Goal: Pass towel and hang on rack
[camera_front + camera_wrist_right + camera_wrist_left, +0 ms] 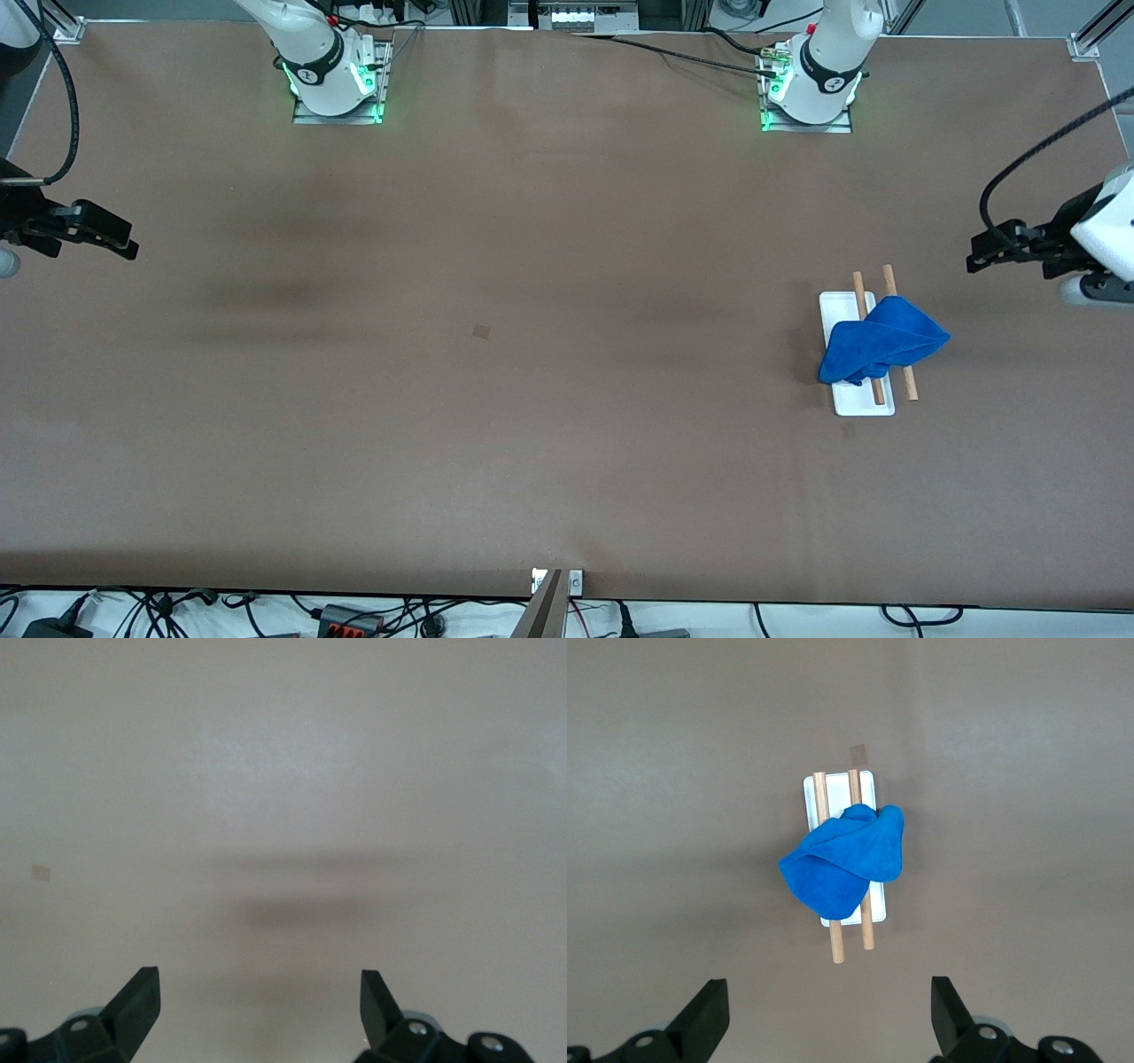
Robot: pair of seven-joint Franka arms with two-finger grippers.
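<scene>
The blue towel (pixel 881 350) lies draped over both wooden rods of the rack (pixel 849 310), toward the left arm's end of the table. The left gripper (pixel 974 259) hovers high above the table, fingers apart, empty. The right gripper (pixel 128 246) waits well apart, fingers spread

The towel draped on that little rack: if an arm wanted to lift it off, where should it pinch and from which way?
Probably from straight above, on the raised fold of the towel where it humps over the rack's two rods. There the cloth bunches thick and stands clear of the white base. The left gripper, jaws open, is the closer one.
</scene>
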